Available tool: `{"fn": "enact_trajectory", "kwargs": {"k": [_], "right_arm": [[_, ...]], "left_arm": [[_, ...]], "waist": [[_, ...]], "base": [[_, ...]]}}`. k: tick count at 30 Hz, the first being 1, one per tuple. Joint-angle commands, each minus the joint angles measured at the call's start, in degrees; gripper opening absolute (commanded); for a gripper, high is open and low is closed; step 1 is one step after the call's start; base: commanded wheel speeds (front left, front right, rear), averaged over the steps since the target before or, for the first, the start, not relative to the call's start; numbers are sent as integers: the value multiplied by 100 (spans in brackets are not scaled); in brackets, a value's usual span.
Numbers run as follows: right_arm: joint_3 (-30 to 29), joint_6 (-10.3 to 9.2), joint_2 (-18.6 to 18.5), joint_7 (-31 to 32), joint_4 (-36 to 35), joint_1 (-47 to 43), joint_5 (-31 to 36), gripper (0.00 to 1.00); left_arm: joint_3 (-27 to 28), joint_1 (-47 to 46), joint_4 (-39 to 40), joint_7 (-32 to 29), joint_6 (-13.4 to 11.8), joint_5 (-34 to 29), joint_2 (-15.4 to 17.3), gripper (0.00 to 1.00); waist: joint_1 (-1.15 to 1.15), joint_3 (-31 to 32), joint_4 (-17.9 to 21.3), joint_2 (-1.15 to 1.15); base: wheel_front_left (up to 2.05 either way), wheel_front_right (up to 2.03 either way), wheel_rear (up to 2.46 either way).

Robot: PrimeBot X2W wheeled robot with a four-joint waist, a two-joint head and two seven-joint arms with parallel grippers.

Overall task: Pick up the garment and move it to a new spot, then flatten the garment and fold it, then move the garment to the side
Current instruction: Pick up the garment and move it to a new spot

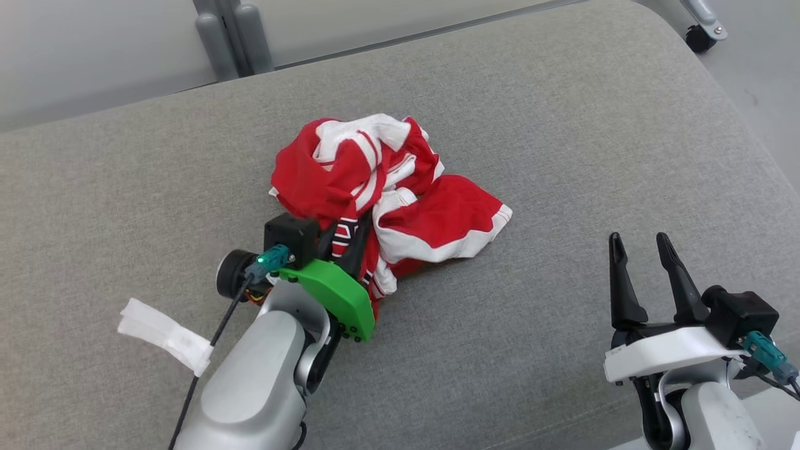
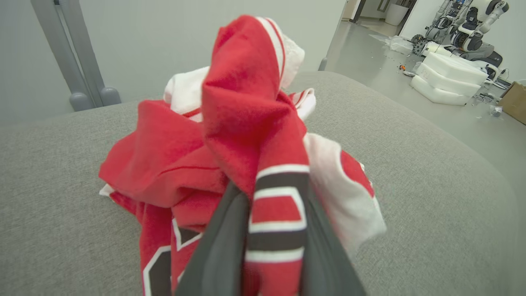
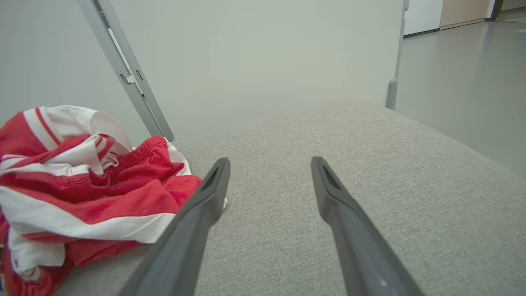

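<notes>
1. The garment lies in a crumpled heap near the middle of the grey cushion, its near edge bunched up against my left gripper.
2. My left gripper is nipped narrow on a strip of the cloth: in the left wrist view a striped band of black, white and red runs up between my two fingers. From the head view the heap hides the fingertips, so I can't say how deep the bite goes.
3. My right gripper stands wide and holds nothing. It hovers over bare cushion to the right of the heap, near it but not touching.
4. I judge the cloth light, soft and limp. It will sag and trail from any single pinch, and it will not break or slip much on dark fingers like mine.
5. The knit looks slightly fuzzy, red with broad white bands and thin stripes. One red edge is gathered like elastic, perhaps a waistband.
6. For flattening I would want two holds set well apart on an outer hem or that gathered edge, not on an inner fold, which would only drag the whole lump.
7. The cushion is a coarse woven fabric, rounded at its edges, and I expect it to grip the cloth a little when I spread it.
</notes>
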State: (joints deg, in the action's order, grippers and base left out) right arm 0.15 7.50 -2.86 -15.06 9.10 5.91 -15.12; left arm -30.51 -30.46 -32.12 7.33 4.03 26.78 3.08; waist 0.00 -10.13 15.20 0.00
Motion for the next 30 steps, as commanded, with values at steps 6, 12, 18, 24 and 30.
{"fn": "enact_trajectory", "kwargs": {"k": [6,12,18,24,30], "right_arm": [[-12,-2,-5,-17,59,-94,56,100],[-64,-2,-5,-17,56,-237,158,100],[-68,-2,-7,-18,18,-363,217,100],[-64,-2,-6,-18,-6,-447,293,100],[-62,-2,-6,-18,-5,-509,356,100]], "left_arm": [[-274,-187,71,434,-52,-31,-12,100],[-182,-214,383,649,-196,10,20,100],[171,88,763,755,-349,-13,389,100],[678,670,1160,784,-524,-127,877,100],[1379,1484,1623,781,-663,-265,1182,100]], "waist": [[0,188,-194,0],[0,488,-433,0],[0,708,-749,0],[0,853,-989,0],[0,950,-1171,0]], "base": [[0,0,0],[0,0,0],[0,0,0],[0,0,0],[0,0,0]]}}
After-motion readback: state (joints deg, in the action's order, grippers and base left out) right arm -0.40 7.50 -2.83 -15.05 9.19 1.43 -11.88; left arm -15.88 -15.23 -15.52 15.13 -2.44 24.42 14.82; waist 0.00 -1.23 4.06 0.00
